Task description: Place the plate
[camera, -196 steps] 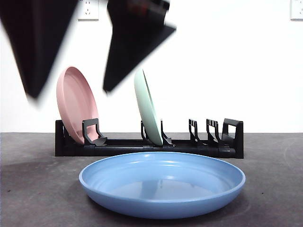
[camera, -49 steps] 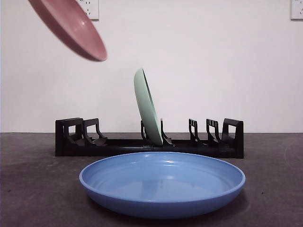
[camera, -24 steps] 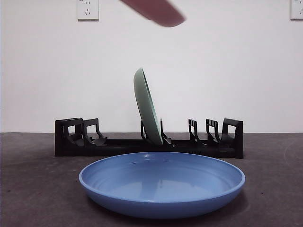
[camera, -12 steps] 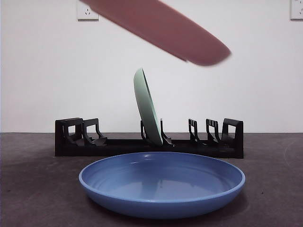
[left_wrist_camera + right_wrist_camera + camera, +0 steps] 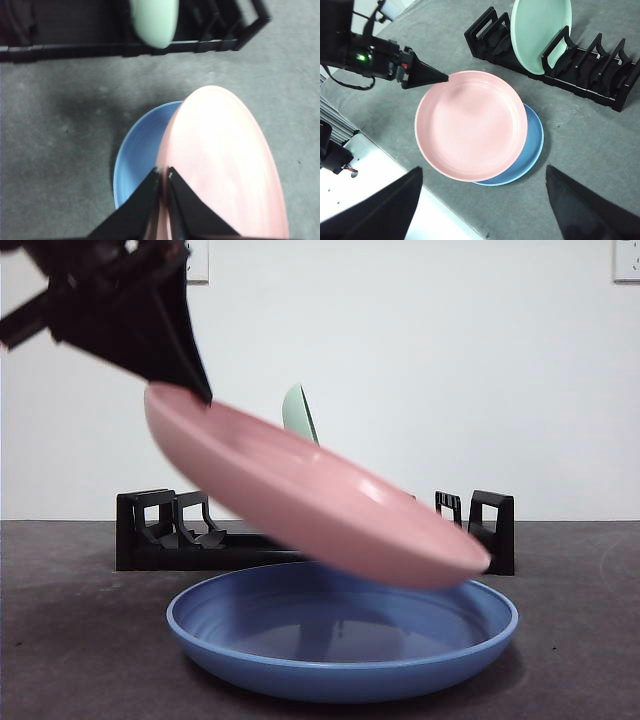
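My left gripper [image 5: 190, 390] is shut on the rim of the pink plate [image 5: 320, 505]. It holds the plate tilted, low edge just above the blue plate [image 5: 340, 665], which lies flat on the table in front of the rack. In the left wrist view the jaws [image 5: 163, 172] pinch the pink plate [image 5: 220, 160] over the blue plate [image 5: 137, 160]. The right wrist view looks down from high up on the pink plate [image 5: 470, 122], the blue plate [image 5: 534, 142] and the left gripper [image 5: 442, 78]. My right gripper [image 5: 482, 172] is open and empty, far above the table.
A black dish rack [image 5: 150, 530] stands behind the plates, with a pale green plate [image 5: 297, 412] upright in a middle slot. The rack [image 5: 590, 85] and green plate [image 5: 540, 30] also show from above. The table edge [image 5: 395, 165] lies near the pink plate.
The pink plate has left the rack's left slot, swung high across the view, and come down tilted over the blue plate. The left gripper has come into view at top left.
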Controlling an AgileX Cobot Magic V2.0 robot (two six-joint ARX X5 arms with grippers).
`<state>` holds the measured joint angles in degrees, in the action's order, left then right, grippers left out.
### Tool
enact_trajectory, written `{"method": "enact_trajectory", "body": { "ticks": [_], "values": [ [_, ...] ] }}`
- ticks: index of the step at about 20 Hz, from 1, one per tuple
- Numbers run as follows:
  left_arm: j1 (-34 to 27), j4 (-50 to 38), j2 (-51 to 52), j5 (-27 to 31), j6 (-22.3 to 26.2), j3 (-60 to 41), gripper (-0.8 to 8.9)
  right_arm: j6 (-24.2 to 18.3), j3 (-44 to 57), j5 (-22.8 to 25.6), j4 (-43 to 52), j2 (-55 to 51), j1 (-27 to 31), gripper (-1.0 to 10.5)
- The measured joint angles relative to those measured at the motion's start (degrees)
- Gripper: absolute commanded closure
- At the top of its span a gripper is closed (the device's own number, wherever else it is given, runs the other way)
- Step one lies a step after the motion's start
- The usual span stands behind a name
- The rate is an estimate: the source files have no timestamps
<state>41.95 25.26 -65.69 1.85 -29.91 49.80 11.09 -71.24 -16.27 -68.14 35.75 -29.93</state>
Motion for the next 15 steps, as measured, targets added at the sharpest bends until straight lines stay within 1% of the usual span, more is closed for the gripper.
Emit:
{"method": "enact_trajectory", "body": {
  "ticks": [1,4,9,11,12,15],
  "values": [
    [-0.5,-2.2,0.0,-0.5,-0.4,-1.6,8.05,0.2,0.0,0.0,0.0,0.0,0.0,5.5],
    [-1.8,-8.6,0.0,-4.2,-1.5,-5.6,8.05,1.0,0.0,0.0,0.0,0.0,0.0,5.5],
    [-2.9,-13.4,-0.2,-5.2,-3.3,-10.5,8.05,1.4,0.0,0.6,0.0,0.0,0.0,5.5],
    [-3.7,-16.3,-0.9,-7.0,-4.1,-11.9,8.04,1.6,0.0,1.2,0.0,0.0,0.0,5.5],
    [-3.9,-17.9,-1.4,-8.3,-4.4,-12.3,8.05,1.7,0.0,1.3,0.0,0.0,0.0,5.5],
    [-3.9,-19.5,-4.0,-9.1,-4.9,-12.3,8.04,1.8,0.0,1.3,0.0,0.0,0.0,5.5]
  ]
}}
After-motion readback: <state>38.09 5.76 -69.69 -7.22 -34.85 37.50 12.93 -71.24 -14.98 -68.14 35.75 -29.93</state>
